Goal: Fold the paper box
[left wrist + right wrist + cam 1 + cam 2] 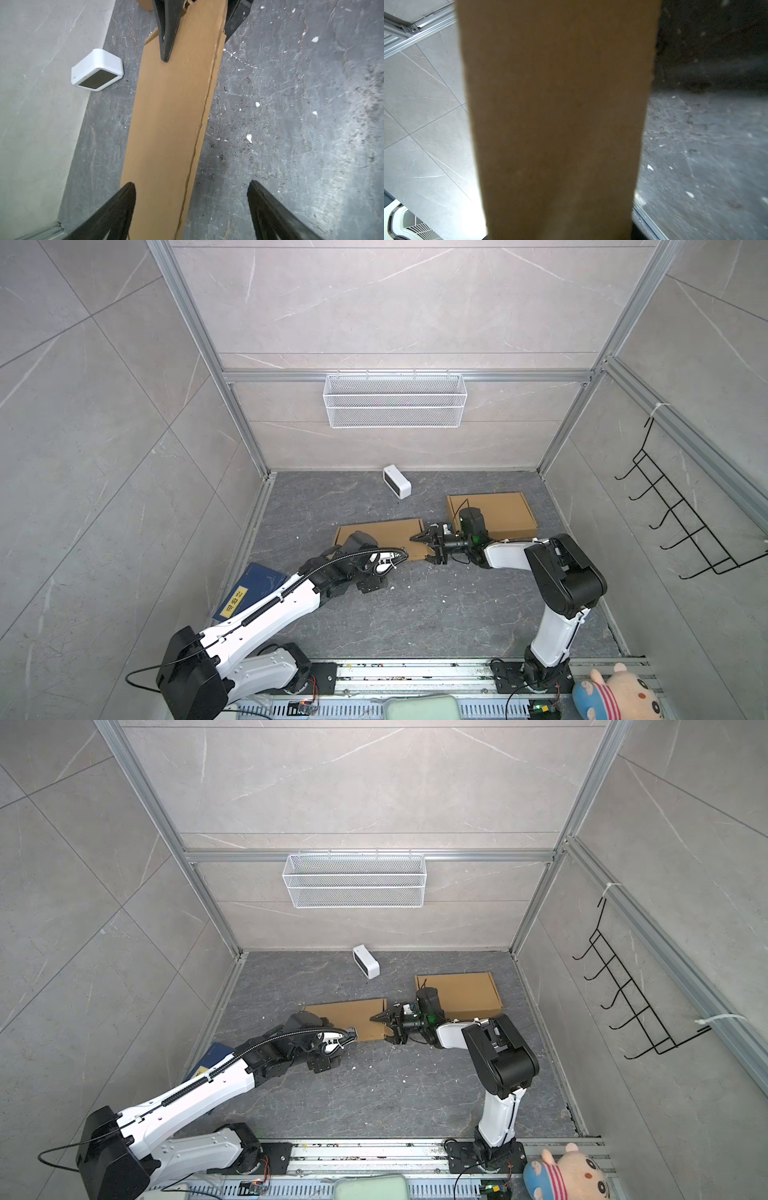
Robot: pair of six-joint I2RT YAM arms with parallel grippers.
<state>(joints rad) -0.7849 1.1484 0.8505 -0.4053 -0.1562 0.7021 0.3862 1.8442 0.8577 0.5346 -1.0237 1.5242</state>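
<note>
Since the box (384, 536) lies in the middle of the floor (436, 614) with its lid down, your right gripper (420, 548) clamping its right end and your left gripper (191, 182) spread wide, you seem nearly done, with only tucking remaining.

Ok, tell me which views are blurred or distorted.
Right wrist view: the box fills the middle, out of focus, floor soft too. Left wrist view: sharp, floor specks crisp. Both top views: sharp, evenly lit, the wide-angle lens splaying the walls.
</note>
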